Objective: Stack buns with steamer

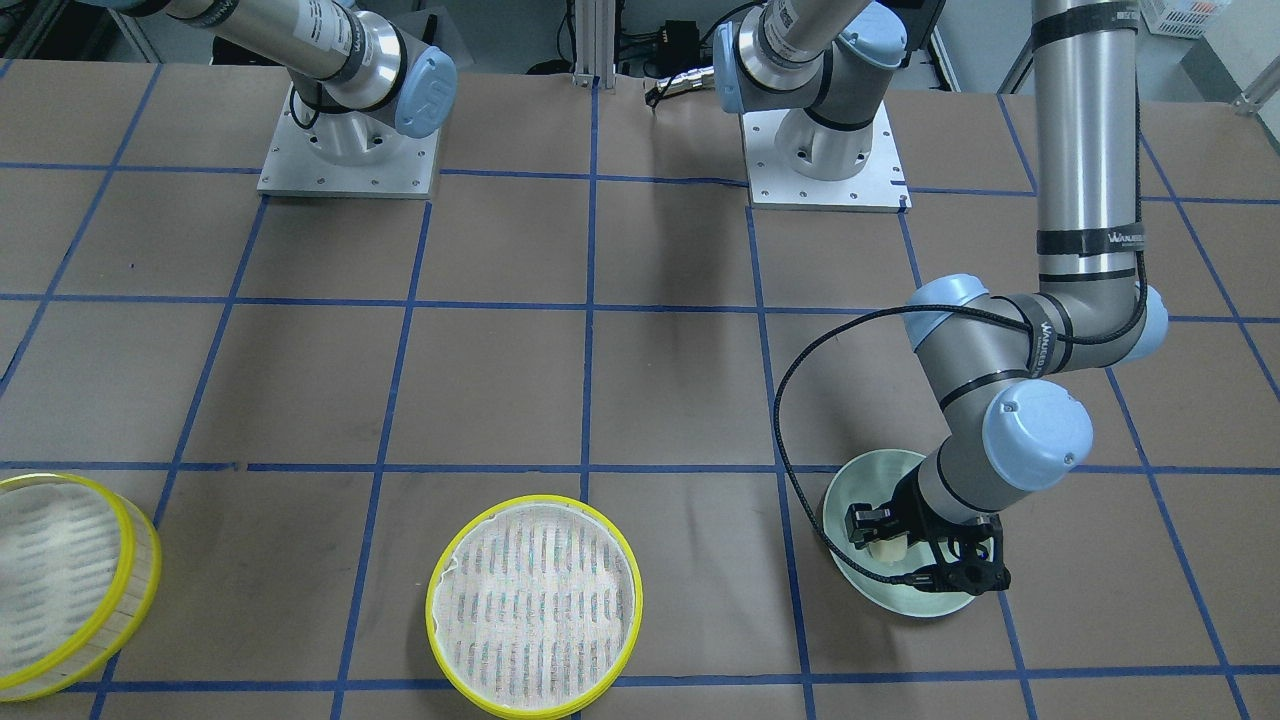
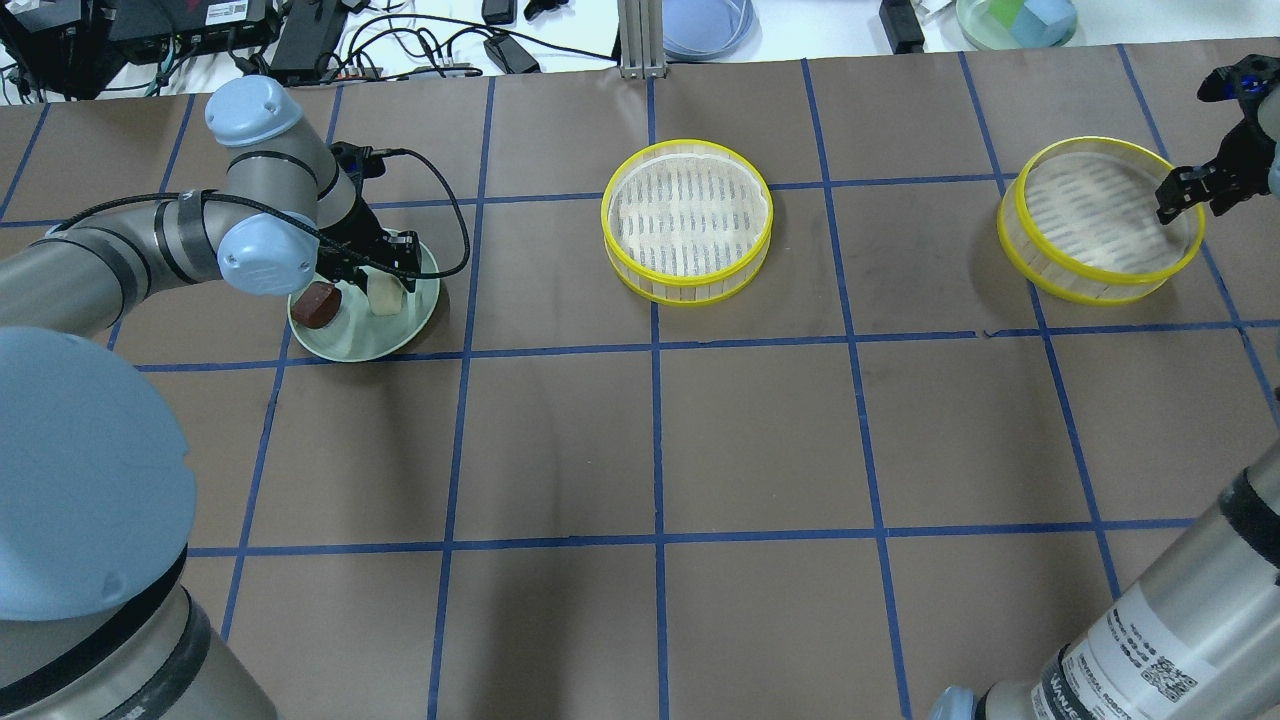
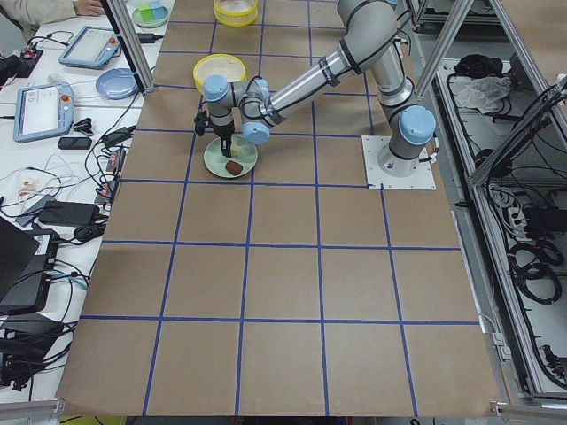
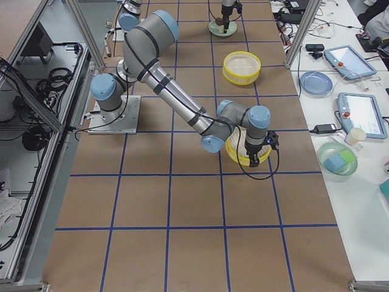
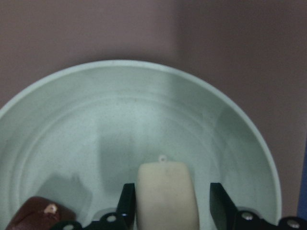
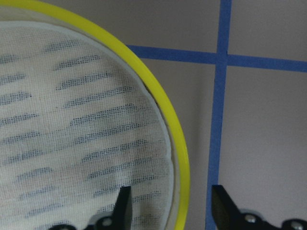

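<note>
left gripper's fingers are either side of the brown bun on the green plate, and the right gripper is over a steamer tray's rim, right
Not quite. In the left wrist view the fingers of the left gripper are either side of the cream-white bun; the brown bun lies beside them on the green plate. The right gripper is over the rim of a steamer tray.

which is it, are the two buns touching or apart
Apart. Left wrist view shows bare plate and a claw finger between the brown bun and white bun.
</note>
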